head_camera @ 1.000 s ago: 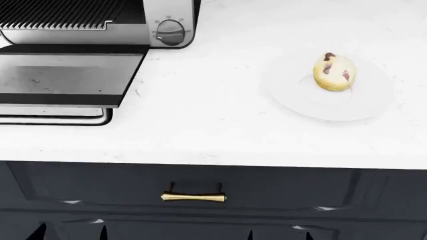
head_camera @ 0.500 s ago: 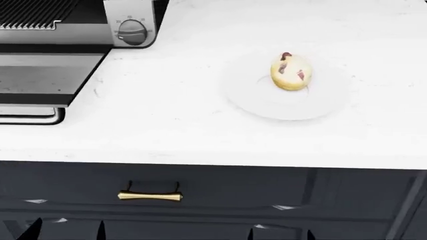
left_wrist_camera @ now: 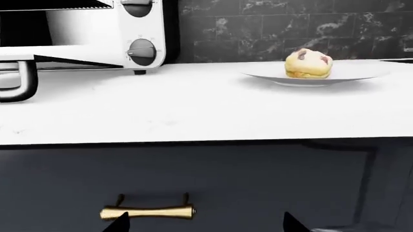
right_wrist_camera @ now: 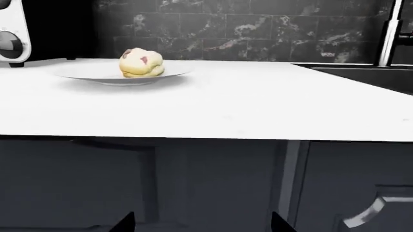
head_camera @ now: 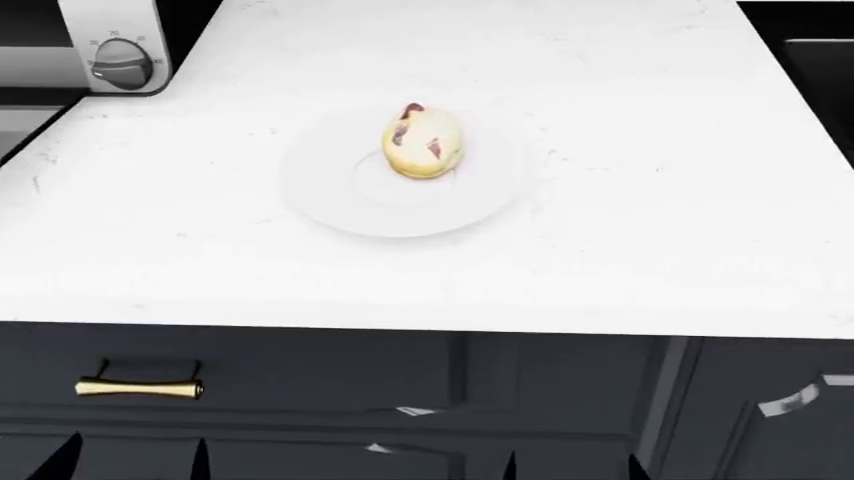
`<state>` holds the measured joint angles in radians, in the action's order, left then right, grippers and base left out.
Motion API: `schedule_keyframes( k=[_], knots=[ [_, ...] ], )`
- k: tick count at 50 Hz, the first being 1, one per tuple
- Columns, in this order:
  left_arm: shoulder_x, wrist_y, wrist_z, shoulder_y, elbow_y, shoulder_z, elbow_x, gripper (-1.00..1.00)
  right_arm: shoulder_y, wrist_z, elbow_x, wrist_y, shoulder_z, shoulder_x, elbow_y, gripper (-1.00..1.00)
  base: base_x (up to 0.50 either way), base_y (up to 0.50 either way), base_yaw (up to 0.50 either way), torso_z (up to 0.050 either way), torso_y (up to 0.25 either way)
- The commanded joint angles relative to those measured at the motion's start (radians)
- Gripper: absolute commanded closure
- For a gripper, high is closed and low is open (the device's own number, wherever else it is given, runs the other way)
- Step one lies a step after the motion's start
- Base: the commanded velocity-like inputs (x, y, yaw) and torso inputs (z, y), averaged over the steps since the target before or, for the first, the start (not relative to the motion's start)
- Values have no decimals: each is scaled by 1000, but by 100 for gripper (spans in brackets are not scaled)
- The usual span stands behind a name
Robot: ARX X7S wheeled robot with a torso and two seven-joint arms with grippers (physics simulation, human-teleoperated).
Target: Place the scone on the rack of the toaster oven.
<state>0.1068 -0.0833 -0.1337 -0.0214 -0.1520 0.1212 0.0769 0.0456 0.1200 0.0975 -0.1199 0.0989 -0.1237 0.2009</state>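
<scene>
White marble-patterned countertop (head_camera: 601, 200) fills most of the head view, running back to a dark veined tile wall (left_wrist_camera: 290, 29) seen from the wrists. Toward its middle lies the small pale-yellow scone with dark red fruit bits (head_camera: 423, 143), resting slightly off-centre on a round white plate (head_camera: 334, 195); nothing else touches it, and bare counter surrounds the plate on every side. Well apart at the far left stands the boxy silver-and-black toaster oven (left_wrist_camera: 96, 34), its round grey dial (head_camera: 123, 62) facing forward; only that corner shows from the head, and its rack can be seen in the left wrist view. To the right, the counter ends at a dark sink basin (head_camera: 821, 80) with a metal tap (right_wrist_camera: 390, 31). Below the front edge run dark navy cabinet fronts (head_camera: 400, 400) with a brass drawer handle (head_camera: 139, 388). Both grippers sit low before the cabinets, below counter level: the left gripper (left_wrist_camera: 203, 226) and the right gripper (right_wrist_camera: 201, 224) show only dark fingertips, spread wide apart with nothing between them. Compared with a second ago, the head view has shifted right: the scone has moved from the right of the picture to its centre, and most of the oven has slid out of view.
</scene>
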Motion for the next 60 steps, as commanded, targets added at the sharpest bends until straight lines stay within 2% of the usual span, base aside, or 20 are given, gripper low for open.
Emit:
schedule_keyframes(
  k=[1,3,9,10,11,12,19,20,23,25,26,27,29,30,31,32,33,46,60],
  knots=[
    [18,-137,32,32,-107,-14,37,-100,-27,14,-49,-155,-5,-20,136,-100,0,0,0,0,0],
    [33,-214,34,54,-178,-9,44,-100,-39,7,-36,-227,-17,-38,222,-100,0,0,0,0,0],
    [100,-545,19,162,-498,-27,69,-100,-169,-12,-17,-580,-55,-122,534,-100,0,0,0,0,0],
    [101,-549,18,163,-501,-27,70,-100,-170,-11,-16,-584,-55,-122,536,-100,0,0,0,0,0],
    [111,-677,22,210,-597,-64,117,-100,-227,-20,-6,-692,-67,-143,606,-100,0,0,0,0,0],
    [119,-720,16,233,-634,-74,120,-100,-253,-25,3,-741,-74,-150,634,-100,0,0,0,0,0],
    [148,-1063,11,425,-825,-155,208,-100,-485,-53,37,-1091,-91,-213,792,-100,0,0,0,0,0],
    [148,-1069,10,428,-828,-157,211,-100,-489,-53,38,-1097,-91,-213,795,-100,0,0,0,0,0],
    [157,-1235,6,558,-882,-177,247,-100,-658,-68,62,-1288,-87,-247,841,-100,0,0,0,0,0],
    [172,-1308,-29,630,-894,-185,306,-100,-754,-63,109,-1373,-103,-262,846,-100,0,0,0,0,0],
    [202,-1458,-154,780,-880,-205,456,-100,-904,51,259,-1451,-134,-358,830,-100,336,0,0,0,0],
    [248,-1487,-304,915,-847,-251,606,-100,-958,201,409,-1451,-196,-411,797,-100,332,0,0,0,0],
    [303,-1486,-604,983,-783,-289,906,-100,-1035,501,709,-1450,-237,-481,728,-100,332,0,0,0,0],
    [318,-1483,-719,1004,-765,-289,1056,-100,-1060,651,859,-1448,-236,-496,708,-100,332,0,0,0,0],
    [325,-1478,-759,1013,-754,-287,1206,-100,-1075,735,1009,-1444,-230,-507,698,-100,332,0,0,0,0],
    [330,-1470,-773,1014,-751,-280,1303,-100,-1081,754,1159,-1438,-225,-514,692,-100,332,0,0,0,0],
    [335,-1462,-780,1013,-750,-275,1309,-100,-1084,762,1253,-1430,-219,-520,690,-100,336,0,0,0,0],
    [367,-1416,-827,1026,-742,-220,1345,-100,-1094,760,1223,-1376,-132,-550,680,-100,334,0,0,0,0],
    [391,-1390,-938,1046,-754,-183,1467,-100,-1100,819,1306,-1351,-150,-581,682,-100,336,0,0,0,0]
  ],
)
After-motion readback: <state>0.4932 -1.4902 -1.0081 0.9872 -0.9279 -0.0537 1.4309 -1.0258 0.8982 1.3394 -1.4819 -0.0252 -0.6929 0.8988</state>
